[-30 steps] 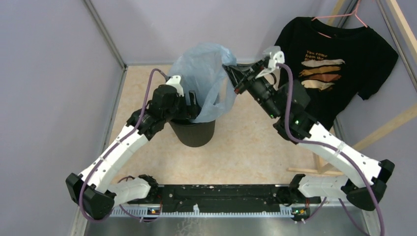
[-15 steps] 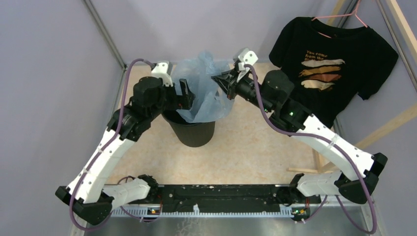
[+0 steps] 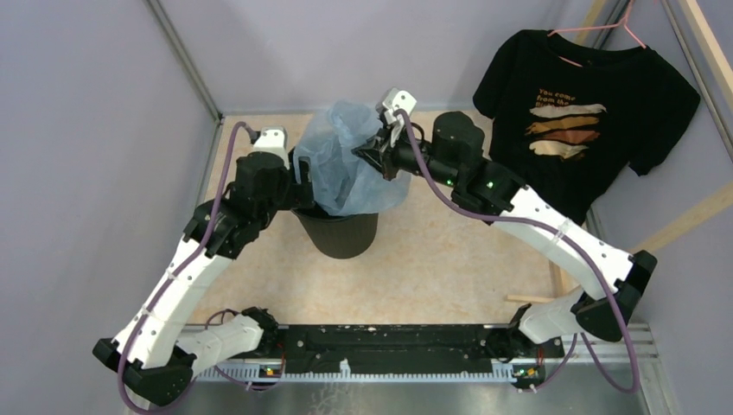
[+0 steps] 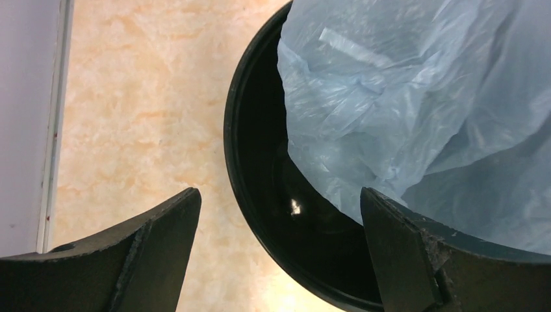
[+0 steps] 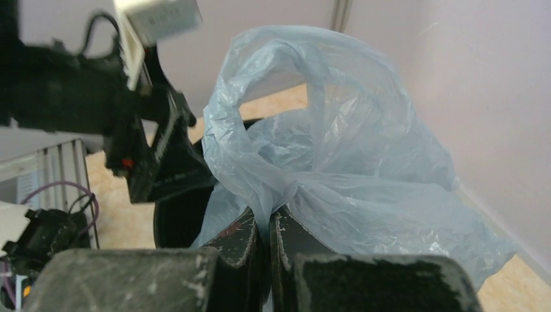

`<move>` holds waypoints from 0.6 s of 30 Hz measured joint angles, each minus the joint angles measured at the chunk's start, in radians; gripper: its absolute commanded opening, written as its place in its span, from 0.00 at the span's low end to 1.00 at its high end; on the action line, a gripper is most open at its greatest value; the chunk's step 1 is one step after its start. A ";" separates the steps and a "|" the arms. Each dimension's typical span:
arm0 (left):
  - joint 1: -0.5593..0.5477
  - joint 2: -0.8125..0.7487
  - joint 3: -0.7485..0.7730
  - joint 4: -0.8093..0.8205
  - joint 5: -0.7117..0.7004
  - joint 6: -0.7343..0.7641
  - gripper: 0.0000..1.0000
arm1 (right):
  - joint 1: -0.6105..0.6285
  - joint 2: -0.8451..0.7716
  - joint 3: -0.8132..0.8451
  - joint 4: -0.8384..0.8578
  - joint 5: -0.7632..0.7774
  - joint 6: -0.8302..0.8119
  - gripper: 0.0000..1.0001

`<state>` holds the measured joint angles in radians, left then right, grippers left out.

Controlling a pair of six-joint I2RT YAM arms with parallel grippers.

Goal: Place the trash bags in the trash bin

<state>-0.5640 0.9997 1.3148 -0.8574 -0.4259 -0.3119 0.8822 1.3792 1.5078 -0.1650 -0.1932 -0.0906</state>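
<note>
Pinches a fold of the trash bag at bottom centre with the right gripper, fingers pressed together; holds the left gripper spread wide above the trash bin rim, mid-frame.

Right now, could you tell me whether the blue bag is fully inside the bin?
Only partly: the trash bag dips into the trash bin, but most billows above the rim, pinched in the right gripper.

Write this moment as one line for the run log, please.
left end effector: open over trash bin rim | right end effector: shut on trash bag | trash bag: partly inside trash bin
</note>
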 measured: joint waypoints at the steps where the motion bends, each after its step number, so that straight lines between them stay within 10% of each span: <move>1: 0.000 0.005 -0.011 -0.001 0.002 -0.004 0.93 | -0.003 0.000 0.004 0.000 -0.010 0.013 0.00; 18: 0.005 -0.015 -0.172 0.166 0.473 -0.188 0.90 | -0.224 0.083 0.071 0.172 -0.246 0.453 0.00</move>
<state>-0.5587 0.9844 1.1431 -0.6910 0.0475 -0.4999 0.6579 1.4624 1.5787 0.0067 -0.4397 0.3622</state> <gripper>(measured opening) 0.855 0.007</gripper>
